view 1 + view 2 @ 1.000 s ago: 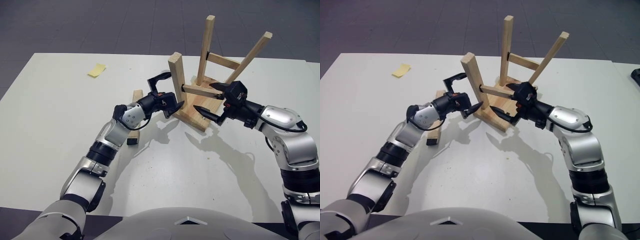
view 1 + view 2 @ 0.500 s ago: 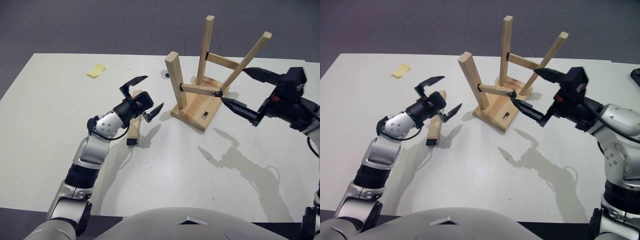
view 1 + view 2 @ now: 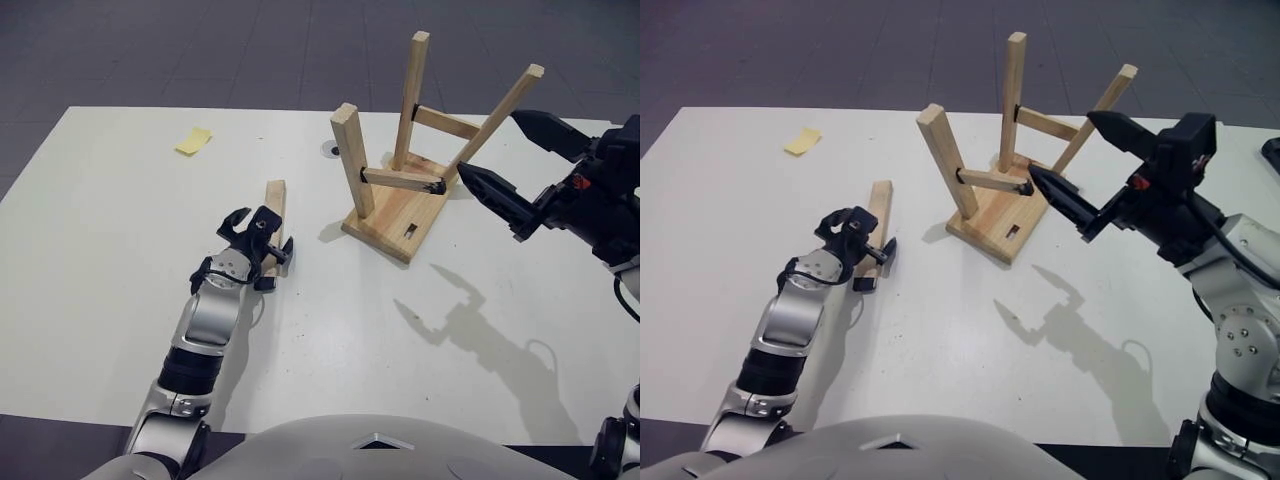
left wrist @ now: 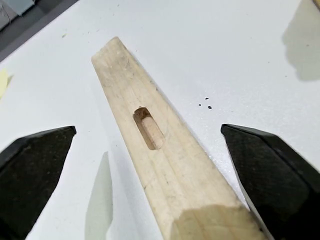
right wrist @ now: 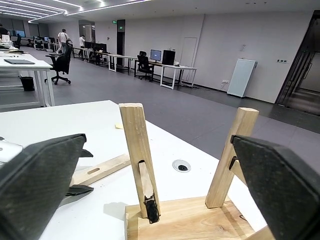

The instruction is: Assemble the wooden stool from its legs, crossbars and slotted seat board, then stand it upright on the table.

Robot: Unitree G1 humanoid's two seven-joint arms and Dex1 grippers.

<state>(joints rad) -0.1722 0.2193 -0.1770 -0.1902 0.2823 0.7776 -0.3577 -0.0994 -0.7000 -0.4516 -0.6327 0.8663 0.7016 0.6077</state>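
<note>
The partly built stool lies upside down on the white table, its seat board (image 3: 392, 222) flat and three legs (image 3: 352, 160) pointing up, two joined by a crossbar, the third's crossbar free at one end. A loose leg (image 3: 274, 205) with a slot lies to the left of it. My left gripper (image 3: 263, 232) is open, low over that leg's near end, with one finger on each side of the slotted leg (image 4: 165, 170) and no grip on it. My right gripper (image 3: 490, 143) is open and raised just right of the stool, apart from it, with the stool's legs (image 5: 137, 150) framed between its fingers.
A yellow sticky note (image 3: 194, 140) lies at the back left of the table (image 3: 100, 250). A small round hole (image 3: 330, 150) is in the tabletop behind the stool. A dark object (image 3: 1272, 150) sits at the far right edge.
Both grippers have drawn back from the stool. The left one swung down and left to straddle the loose leg. The right one rose and moved right, opening wide.
</note>
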